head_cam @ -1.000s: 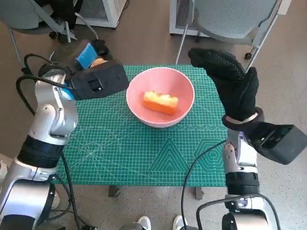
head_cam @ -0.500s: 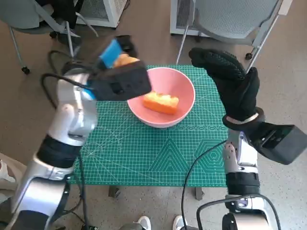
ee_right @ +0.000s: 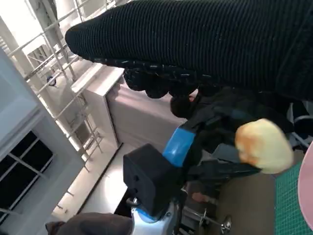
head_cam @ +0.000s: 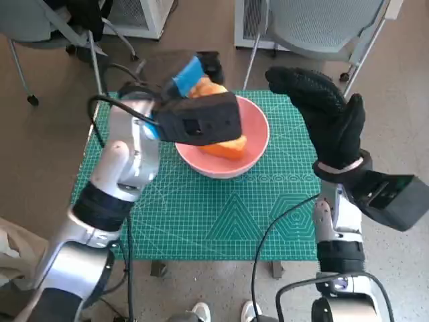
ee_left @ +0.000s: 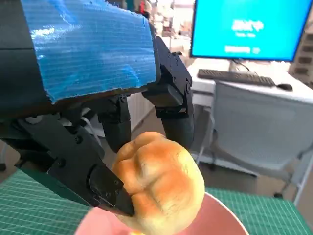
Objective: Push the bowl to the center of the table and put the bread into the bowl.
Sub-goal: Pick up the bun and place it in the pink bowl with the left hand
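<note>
A pink bowl (head_cam: 253, 142) stands on the green mat at the far middle of the table, with an orange piece of bread (head_cam: 226, 147) lying inside it. My left hand (head_cam: 196, 72) hovers over the bowl's far left rim and grips a round golden bread roll (head_cam: 208, 88), seen close up in the left wrist view as the roll (ee_left: 159, 182) between black fingers (ee_left: 110, 188). The roll (ee_right: 263, 145) and the left hand (ee_right: 205, 127) also show in the right wrist view. My right hand (head_cam: 323, 114) is raised to the right of the bowl, fingers spread, holding nothing.
The green cutting mat (head_cam: 201, 215) covers the small table. Grey chairs (head_cam: 315, 27) stand beyond the far edge, another at the far left. A monitor (ee_left: 249, 29) and keyboard on a desk appear in the left wrist view. Shoes (head_cam: 201, 312) show below the near edge.
My left arm has swung right from the table's far left corner, carrying the roll over the bowl's rim. The right hand has stayed where it was.
</note>
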Controlling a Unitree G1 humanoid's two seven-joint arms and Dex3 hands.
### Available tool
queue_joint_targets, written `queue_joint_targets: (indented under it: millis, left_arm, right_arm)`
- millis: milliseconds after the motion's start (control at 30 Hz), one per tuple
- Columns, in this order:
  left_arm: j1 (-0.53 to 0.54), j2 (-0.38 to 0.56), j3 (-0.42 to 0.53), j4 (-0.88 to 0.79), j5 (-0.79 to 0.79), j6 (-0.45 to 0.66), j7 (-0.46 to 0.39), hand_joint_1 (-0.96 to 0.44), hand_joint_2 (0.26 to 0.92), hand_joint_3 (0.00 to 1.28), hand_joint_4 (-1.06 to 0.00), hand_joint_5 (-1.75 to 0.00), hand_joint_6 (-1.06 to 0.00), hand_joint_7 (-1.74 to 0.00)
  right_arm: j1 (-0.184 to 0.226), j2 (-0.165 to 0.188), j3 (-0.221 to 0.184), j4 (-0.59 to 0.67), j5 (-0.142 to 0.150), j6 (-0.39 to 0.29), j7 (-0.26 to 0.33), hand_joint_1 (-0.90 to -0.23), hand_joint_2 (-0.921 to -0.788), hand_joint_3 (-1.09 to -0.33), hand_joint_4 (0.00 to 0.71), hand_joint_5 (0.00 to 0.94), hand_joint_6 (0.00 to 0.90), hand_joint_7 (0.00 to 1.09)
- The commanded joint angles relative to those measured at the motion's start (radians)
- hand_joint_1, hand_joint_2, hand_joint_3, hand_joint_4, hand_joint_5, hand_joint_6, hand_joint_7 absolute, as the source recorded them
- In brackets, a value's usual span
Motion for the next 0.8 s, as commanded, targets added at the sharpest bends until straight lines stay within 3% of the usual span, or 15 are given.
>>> queue_joint_targets:
  millis: [33,300,367,433,467,500,533,600,667,800]
  left_arm:
    - [-0.037,-0.016,-0.012,0.039,0.017,-0.019,0.026,0.00,0.903,0.04,-0.78,-1.16,-0.69,-1.01]
    - [-0.040,-0.035,-0.009,0.095,-0.010,-0.044,0.026,0.00,0.917,0.06,-0.71,-1.28,-0.67,-0.98]
    - [-0.044,-0.038,0.000,0.108,-0.042,-0.042,-0.030,0.18,0.914,0.08,-0.69,-1.28,-0.55,-0.78]
    - [-0.054,-0.036,0.003,0.119,-0.070,-0.037,-0.098,0.27,0.912,0.09,-0.67,-1.27,-0.41,-0.56]
    - [-0.059,-0.034,0.002,0.123,-0.080,-0.035,-0.127,0.16,0.871,0.09,-0.56,-0.98,-0.33,-0.43]
    - [-0.069,-0.031,0.001,0.134,-0.092,-0.034,-0.165,0.09,0.846,0.08,-0.53,-0.70,-0.29,-0.32]
    - [-0.076,-0.028,0.001,0.142,-0.101,-0.034,-0.192,0.01,0.817,0.07,-0.35,-0.45,-0.24,-0.23]
    - [-0.086,-0.025,-0.005,0.155,-0.106,-0.036,-0.224,-0.08,0.787,0.05,-0.18,-0.23,-0.20,-0.15]
    - [-0.093,-0.022,-0.012,0.164,-0.102,-0.038,-0.242,-0.16,0.768,0.04,-0.09,-0.12,-0.18,-0.11]
    - [-0.077,-0.017,-0.008,0.160,-0.098,-0.066,-0.229,-0.26,0.753,0.03,-0.02,-0.02,-0.15,-0.07]
  right_arm:
    - [0.026,-0.002,-0.005,0.000,0.008,0.015,0.005,-0.698,-0.921,-0.853,0.053,0.007,0.005,0.30]
    - [0.033,-0.002,-0.007,-0.010,0.004,0.020,-0.003,-0.699,-0.921,-0.849,0.067,0.012,0.003,0.31]
    - [0.033,-0.002,-0.008,-0.010,0.004,0.020,-0.004,-0.701,-0.921,-0.847,0.069,0.012,0.002,0.32]
    - [0.034,-0.003,-0.009,-0.010,0.003,0.019,-0.006,-0.703,-0.921,-0.846,0.070,0.012,0.001,0.32]
    - [0.034,-0.003,-0.009,-0.010,0.002,0.019,-0.007,-0.704,-0.921,-0.845,0.070,0.012,0.001,0.32]
    - [0.035,-0.002,-0.009,-0.011,0.002,0.019,-0.007,-0.704,-0.921,-0.845,0.070,0.011,0.000,0.32]
    - [0.035,-0.002,-0.009,-0.011,0.002,0.019,-0.008,-0.704,-0.921,-0.844,0.071,0.011,0.000,0.32]
    - [0.035,0.000,-0.009,-0.012,0.001,0.019,-0.010,-0.705,-0.921,-0.844,0.071,0.011,-0.001,0.32]
    - [0.036,0.002,-0.008,-0.013,-0.003,0.017,-0.013,-0.705,-0.921,-0.844,0.071,0.011,-0.001,0.32]
    - [0.036,0.006,-0.004,-0.015,-0.012,0.013,-0.022,-0.705,-0.921,-0.845,0.072,0.010,-0.001,0.33]
